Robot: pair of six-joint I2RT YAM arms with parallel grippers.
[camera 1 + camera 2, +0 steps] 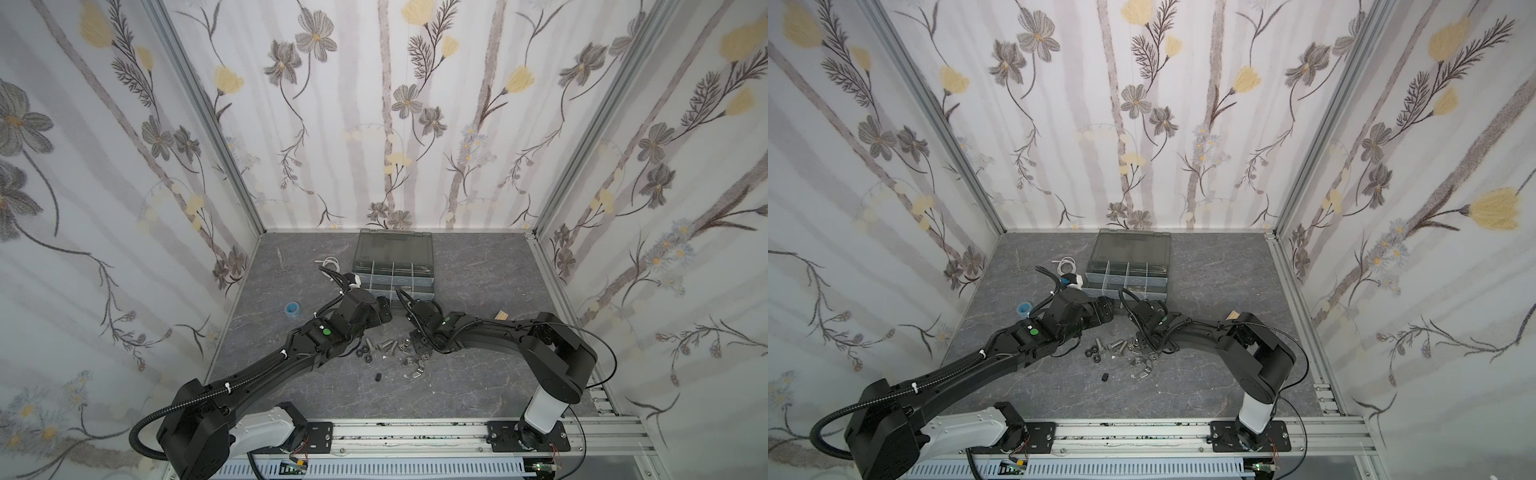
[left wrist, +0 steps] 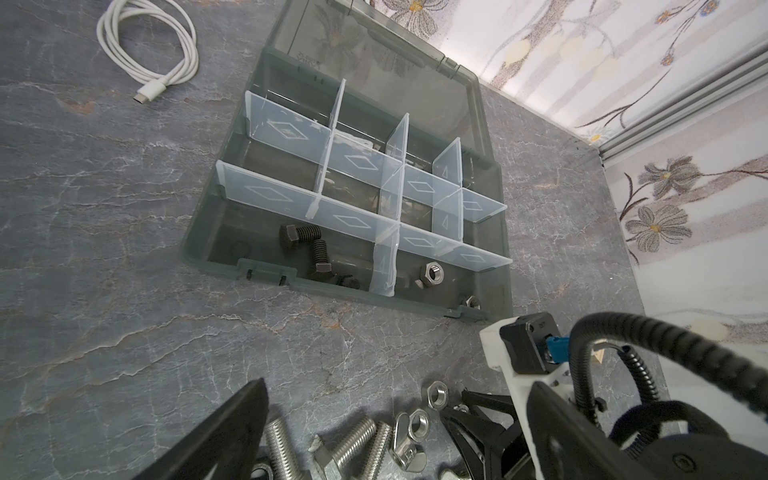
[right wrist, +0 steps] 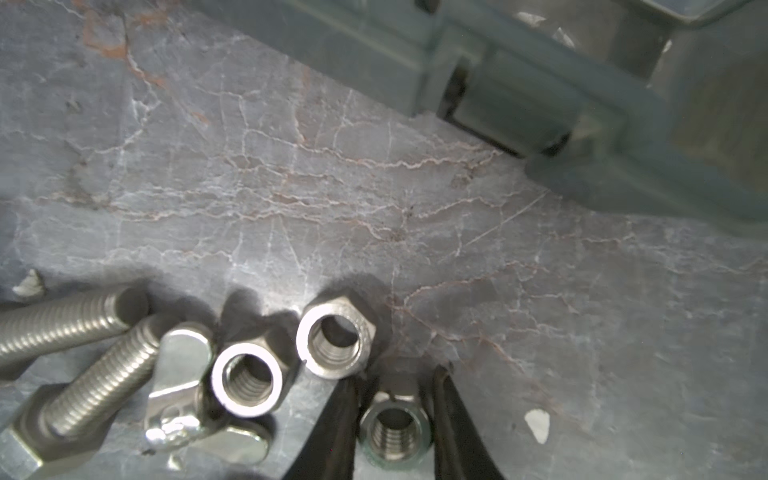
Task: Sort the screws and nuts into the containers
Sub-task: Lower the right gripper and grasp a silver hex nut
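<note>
The right gripper [image 3: 397,384] is down at the table [image 3: 291,187]. Its two thin black fingers [image 3: 340,432] stand close together with one shiny hex nut [image 3: 395,432] between them. Both fingers touch the nut's sides (it sits flat on the table with its round, ridged hole facing up).

Just beside it lie two loose nuts [image 3: 336,340] with six sides. There is also a wing nut [image 3: 183,395] with smooth rounded ears, and two silver bolts [image 3: 62,320] with ridged threads. In both top views this little pile sits in the middle of the table, in front of the case. A few black nuts [image 1: 360,353] lie on its left side.

The left gripper [image 1: 384,311] hangs near the front of the case, past the pile. Its jaws are wide apart and hold nothing. Two pointed black fingers show in its wrist view.

The case [image 2: 199,237] is dark grey plastic, and its smoky see-through lid [image 2: 374,70] is open at the back. Thin milky dividers [image 2: 286,195] cut it into little boxes. In the front row, one box holds black bolts [image 2: 309,245] with six-sided heads. The box next to it holds sorted nuts [image 2: 432,274], silver and six-sided.

The table looks like grey stone with thin pale cracks. A coiled white cable [image 2: 145,45] lies beside the case.
</note>
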